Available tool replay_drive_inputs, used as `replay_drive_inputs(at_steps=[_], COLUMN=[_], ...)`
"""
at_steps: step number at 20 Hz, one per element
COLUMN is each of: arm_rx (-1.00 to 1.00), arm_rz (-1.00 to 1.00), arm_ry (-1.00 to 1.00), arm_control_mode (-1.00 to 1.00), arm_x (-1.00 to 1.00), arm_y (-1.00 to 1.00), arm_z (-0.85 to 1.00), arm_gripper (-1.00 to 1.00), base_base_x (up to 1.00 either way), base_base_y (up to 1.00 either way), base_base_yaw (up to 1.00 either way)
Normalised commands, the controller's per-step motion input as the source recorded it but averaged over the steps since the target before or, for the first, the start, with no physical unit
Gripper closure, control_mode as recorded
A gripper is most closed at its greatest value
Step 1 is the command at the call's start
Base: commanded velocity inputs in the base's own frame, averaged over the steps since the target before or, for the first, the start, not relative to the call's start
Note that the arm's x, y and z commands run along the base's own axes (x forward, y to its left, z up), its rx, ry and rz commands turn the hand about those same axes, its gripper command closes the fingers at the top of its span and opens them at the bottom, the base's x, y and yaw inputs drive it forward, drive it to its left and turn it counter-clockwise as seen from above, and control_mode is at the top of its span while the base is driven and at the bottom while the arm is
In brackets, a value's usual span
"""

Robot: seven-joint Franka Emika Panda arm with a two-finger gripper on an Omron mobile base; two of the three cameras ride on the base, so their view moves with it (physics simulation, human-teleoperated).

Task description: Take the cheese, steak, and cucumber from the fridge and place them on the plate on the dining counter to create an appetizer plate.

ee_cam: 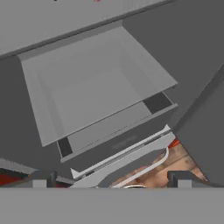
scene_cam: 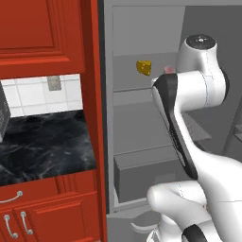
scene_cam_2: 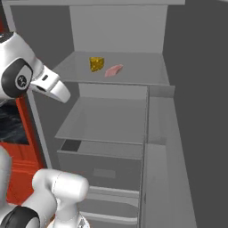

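The fridge (scene_cam_2: 133, 116) stands open across the middle of both base views, grey shelves bare to the camera. On its top shelf, in the upper middle of the right base view, the cheese (scene_cam_2: 96, 63) sits just beside the steak (scene_cam_2: 113, 70), the steak to its right, the two apart by a sliver. From the left base view the cheese (scene_cam: 144, 67) shows at upper centre, and the robot's white arm (scene_cam: 189, 94) crosses in front, hiding most of the steak (scene_cam: 168, 70), of which a pink edge peeks out. The middle shelf (scene_cam_2: 107, 120) lies empty, the drawer (scene_cam_2: 100, 164) below it closed. At the left of the left base view, red cabinets (scene_cam: 42, 38) frame a black marbled worktop (scene_cam: 42, 142). In the hand view the tool (ee_cam: 116, 179) points down at the lower shelf and drawer, fingertips (ee_cam: 43, 178) spread wide, gripping nothing. Cucumber: I can't spot it.
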Motion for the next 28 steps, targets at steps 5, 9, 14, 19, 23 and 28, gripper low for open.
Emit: replay_drive_inputs(at_steps=[5,9,14,19,23,28], arm_rx=[0.03,0.01,0.00,0.00,0.00,0.00], arm_rz=[0.00,0.01,0.03,0.02,0.00,0.00], arm_ry=[0.00,-0.09,-0.15,-0.04,0.00,0.00], arm_control_mode=[-1.00,-1.00,-1.00,-1.00,-1.00,-1.00], arm_x=[0.20,0.00,0.04,0.51,0.91,0.87], arm_y=[-0.16,-0.51,-0.48,-0.40,-0.23,-0.03], arm_z=[0.24,0.30,0.18,0.00,-0.07,-0.04], arm_gripper=[-1.00,-1.00,-1.00,-1.00,-1.00,-1.00], base_base_x=[0.00,0.00,0.00,0.00,0.00,0.00], base_base_y=[0.00,0.00,0.00,0.00,0.00,0.00], base_base_yaw=[0.00,0.00,0.00,0.00,0.00,0.00])
